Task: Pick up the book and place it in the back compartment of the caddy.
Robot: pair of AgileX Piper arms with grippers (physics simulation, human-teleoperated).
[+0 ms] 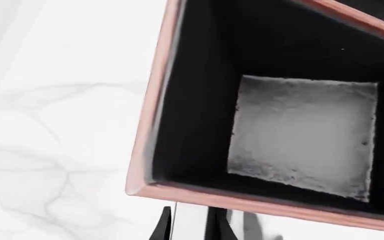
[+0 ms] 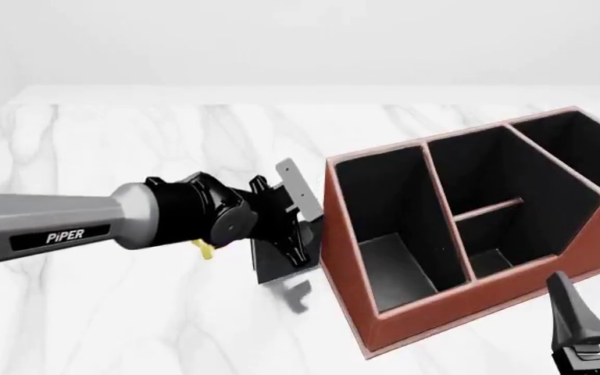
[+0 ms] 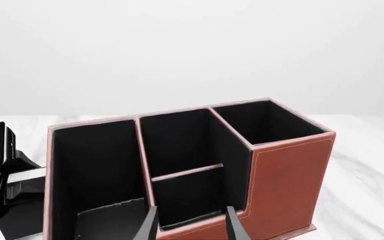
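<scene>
1. The caddy [image 2: 456,308] is reddish-brown outside with black lining.
2. The bench [image 2: 123,312] is white marble with faint grey veins.
3. The left arm [image 2: 60,226] is grey, black toward its tool.
4. The book [image 2: 279,262] has a black cover.

1. The left arm [image 2: 60,223] reaches in from the left side, lying almost flat and low.
2. Its left gripper [image 2: 284,226] points to the right and down. Its fingers are closed on something.
3. The right gripper [image 3: 190,222] sits low at the right, fingers [image 3: 146,225] apart.
</scene>
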